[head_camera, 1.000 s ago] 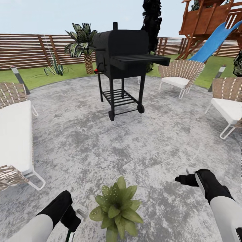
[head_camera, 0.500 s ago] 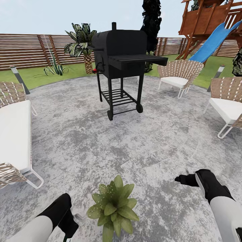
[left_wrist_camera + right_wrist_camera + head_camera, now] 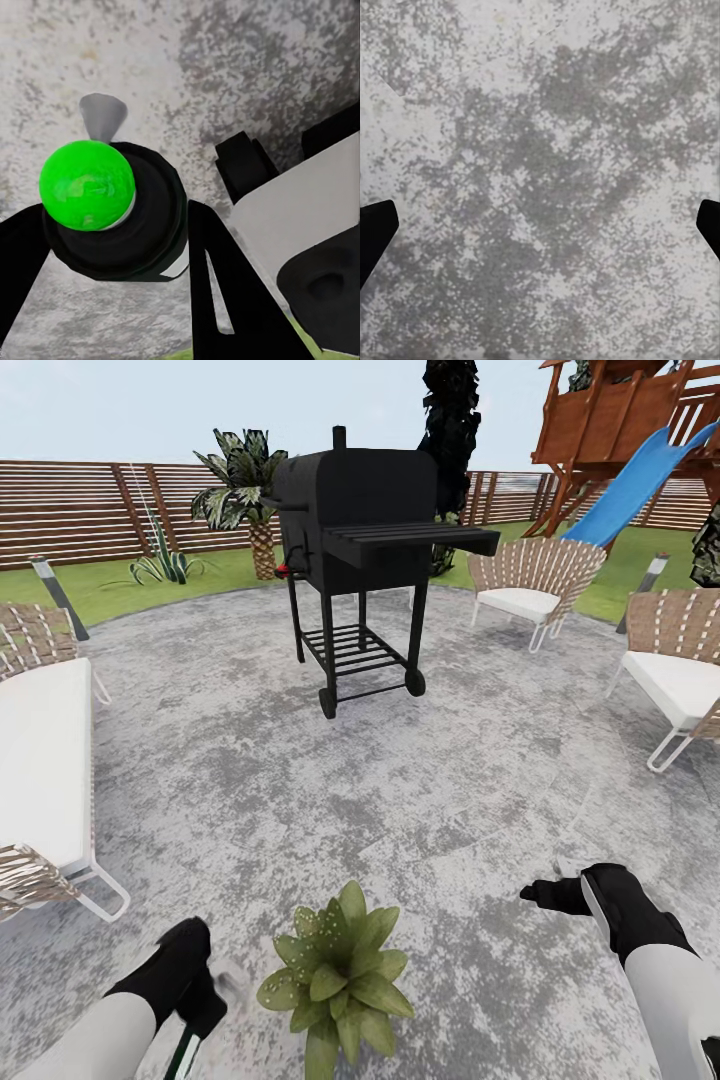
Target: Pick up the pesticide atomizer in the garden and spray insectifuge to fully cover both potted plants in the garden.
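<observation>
With the dark green, pale-headed pesticide atomizer (image 3: pixel 112 217) grasped in the left gripper (image 3: pixel 112 247) beside the grey-potted, broad-leaved green plant (image 3: pixel 335 980), pickup appears complete and spraying of both plants remains; right gripper (image 3: pixel 540 225) fingers spread, empty.

Black grill (image 3: pixel 365 530) on mottled patio (image 3: pixel 400 780) (slat fence (image 3: pixel 90 510) behind)

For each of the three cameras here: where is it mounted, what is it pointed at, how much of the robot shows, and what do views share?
Head: high, looking forward and down at the round mottled grey paved patio; both arms show.
Left wrist: along the left gripper, shut on the dark green spray bottle.
Right wrist: above bare paving; open right gripper finger tips at the edges.
Shared: all three see the paving.
</observation>
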Controlling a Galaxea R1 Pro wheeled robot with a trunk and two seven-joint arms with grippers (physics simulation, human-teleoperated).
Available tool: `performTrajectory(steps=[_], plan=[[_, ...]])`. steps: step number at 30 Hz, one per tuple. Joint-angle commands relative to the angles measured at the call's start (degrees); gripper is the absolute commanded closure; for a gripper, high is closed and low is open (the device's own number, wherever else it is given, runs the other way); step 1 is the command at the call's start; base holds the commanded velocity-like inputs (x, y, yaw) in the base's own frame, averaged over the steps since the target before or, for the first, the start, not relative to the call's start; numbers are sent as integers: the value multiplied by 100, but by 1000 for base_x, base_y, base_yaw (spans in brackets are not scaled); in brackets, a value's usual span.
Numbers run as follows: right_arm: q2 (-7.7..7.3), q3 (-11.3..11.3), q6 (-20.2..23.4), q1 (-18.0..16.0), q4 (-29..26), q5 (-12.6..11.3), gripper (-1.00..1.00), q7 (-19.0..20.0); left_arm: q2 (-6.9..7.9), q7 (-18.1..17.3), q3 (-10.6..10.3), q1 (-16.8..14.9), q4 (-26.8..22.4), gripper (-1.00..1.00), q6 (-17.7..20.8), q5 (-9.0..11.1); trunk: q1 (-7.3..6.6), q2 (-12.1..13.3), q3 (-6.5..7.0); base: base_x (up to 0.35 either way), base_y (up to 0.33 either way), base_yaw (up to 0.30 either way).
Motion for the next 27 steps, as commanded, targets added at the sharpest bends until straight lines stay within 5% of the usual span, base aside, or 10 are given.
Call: performTrajectory(steps=[1, 15, 27], plan=[[3, -23, 20, -3, -7, 60, -100, 50, -6, -50, 28, -1, -26, 100, 22, -50, -1, -2, -5, 0, 0, 0], [8, -23, 21, -3, -7, 62, -100, 50, -31, -29, -6, 0, 557, 100, 6, -50, -1, -2, -9, 0, 0, 11], [6, -23, 21, -3, -7, 61, -100, 50, -30, -33, 3, 0, 560, 100, 5, -50, -1, -2, -54, 0, -49, 209]])
